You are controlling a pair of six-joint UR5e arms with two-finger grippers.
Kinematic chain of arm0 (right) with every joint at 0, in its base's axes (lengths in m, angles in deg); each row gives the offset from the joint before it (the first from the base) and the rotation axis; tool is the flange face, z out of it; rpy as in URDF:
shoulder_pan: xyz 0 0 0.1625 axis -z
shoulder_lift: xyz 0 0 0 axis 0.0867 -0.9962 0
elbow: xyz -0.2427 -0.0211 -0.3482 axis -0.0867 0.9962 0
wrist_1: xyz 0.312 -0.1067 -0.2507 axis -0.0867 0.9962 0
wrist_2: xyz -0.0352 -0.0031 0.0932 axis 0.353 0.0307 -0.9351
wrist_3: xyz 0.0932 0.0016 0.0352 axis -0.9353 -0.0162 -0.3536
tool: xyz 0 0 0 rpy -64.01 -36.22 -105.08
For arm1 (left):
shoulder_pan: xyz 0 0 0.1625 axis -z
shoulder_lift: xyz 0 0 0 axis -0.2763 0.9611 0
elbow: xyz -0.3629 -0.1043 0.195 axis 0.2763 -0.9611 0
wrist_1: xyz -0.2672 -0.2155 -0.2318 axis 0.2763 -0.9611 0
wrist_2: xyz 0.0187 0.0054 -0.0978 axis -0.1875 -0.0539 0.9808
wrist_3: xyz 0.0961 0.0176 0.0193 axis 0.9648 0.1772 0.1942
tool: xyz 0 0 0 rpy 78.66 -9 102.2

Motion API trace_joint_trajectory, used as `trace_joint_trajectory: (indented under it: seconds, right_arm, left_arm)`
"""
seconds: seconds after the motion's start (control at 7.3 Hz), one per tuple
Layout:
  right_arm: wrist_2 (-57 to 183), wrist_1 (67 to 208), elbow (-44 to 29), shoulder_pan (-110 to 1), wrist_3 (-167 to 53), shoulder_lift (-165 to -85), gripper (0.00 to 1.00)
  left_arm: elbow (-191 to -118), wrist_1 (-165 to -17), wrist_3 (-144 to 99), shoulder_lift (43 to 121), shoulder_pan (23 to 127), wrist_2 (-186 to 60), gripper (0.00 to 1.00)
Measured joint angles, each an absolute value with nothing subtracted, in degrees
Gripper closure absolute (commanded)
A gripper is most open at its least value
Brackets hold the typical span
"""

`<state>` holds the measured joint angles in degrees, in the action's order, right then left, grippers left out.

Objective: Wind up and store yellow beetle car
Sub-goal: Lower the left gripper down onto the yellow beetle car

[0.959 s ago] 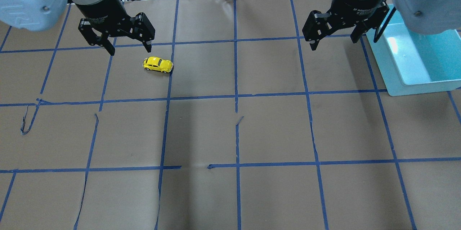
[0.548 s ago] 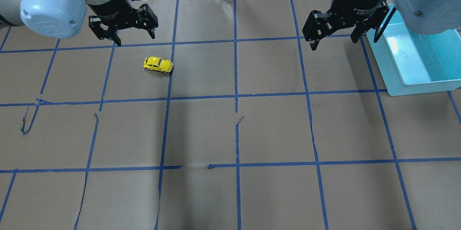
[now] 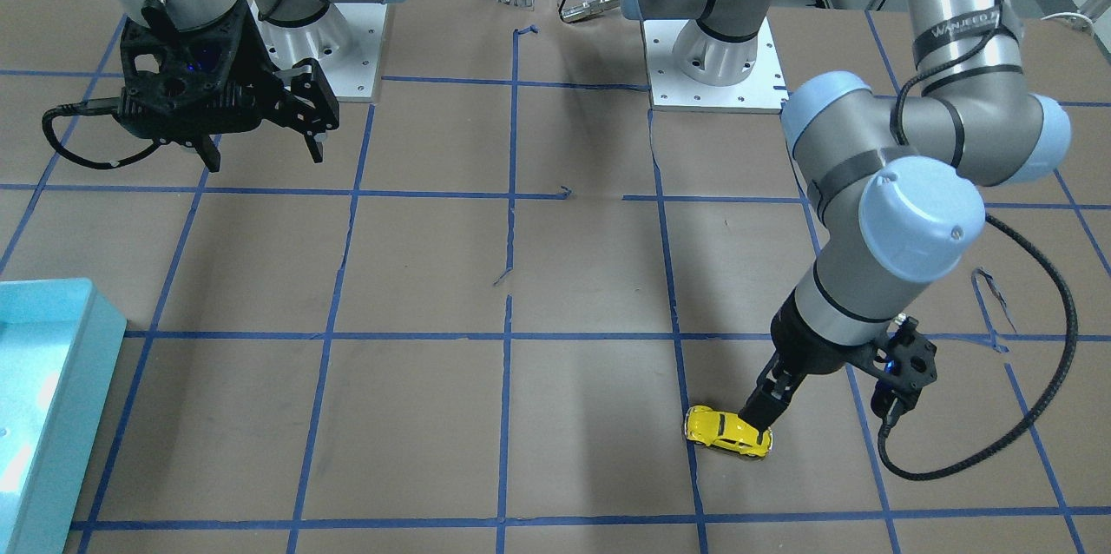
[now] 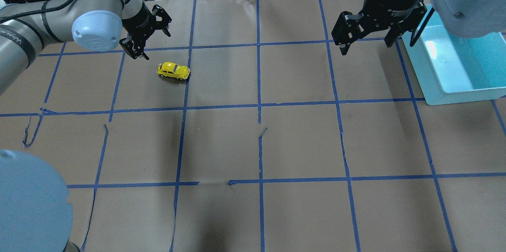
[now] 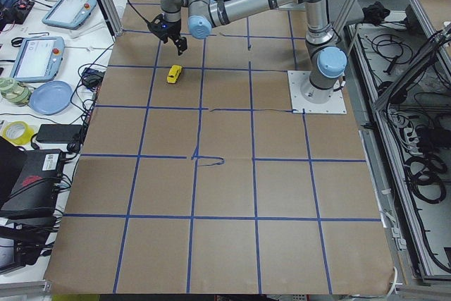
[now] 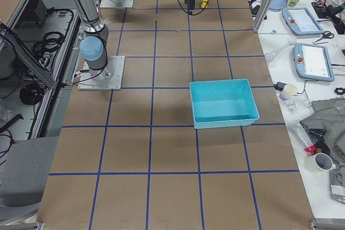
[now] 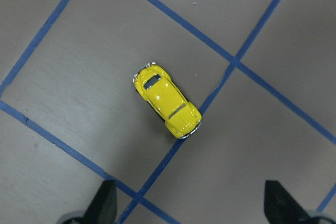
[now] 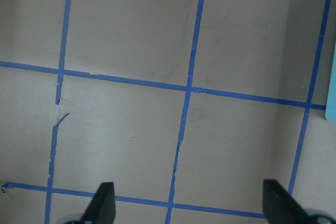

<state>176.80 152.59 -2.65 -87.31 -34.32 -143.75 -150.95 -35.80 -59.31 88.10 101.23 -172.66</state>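
Note:
The yellow beetle car stands on its wheels on the brown paper, left of centre, beside a blue tape line. It also shows in the front-facing view and in the middle of the left wrist view. My left gripper is open and empty. It is tilted and hangs just beyond the car, apart from it, with both fingertips at the bottom of its wrist view. My right gripper is open and empty, raised at the far right near the bin.
A teal bin stands at the table's right edge, also in the front-facing view. It holds nothing that I can see. The paper has blue tape grid lines and a few tears. Cables and clutter lie beyond the far edge.
My left arm has swung round, and its gripper has turned and come down closer to the car. The car and the right arm have not moved.

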Motion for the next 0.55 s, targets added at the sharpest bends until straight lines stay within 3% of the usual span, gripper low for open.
trace_joint_trajectory:
  seconds: [0.55]
  right_arm:
    - [176.7,153.3,-2.6,-87.3,-34.4,-143.7,0.0]
  left_arm:
    - [-151.1,-30.6,-72.9,95.7,100.3,-171.8,0.0]
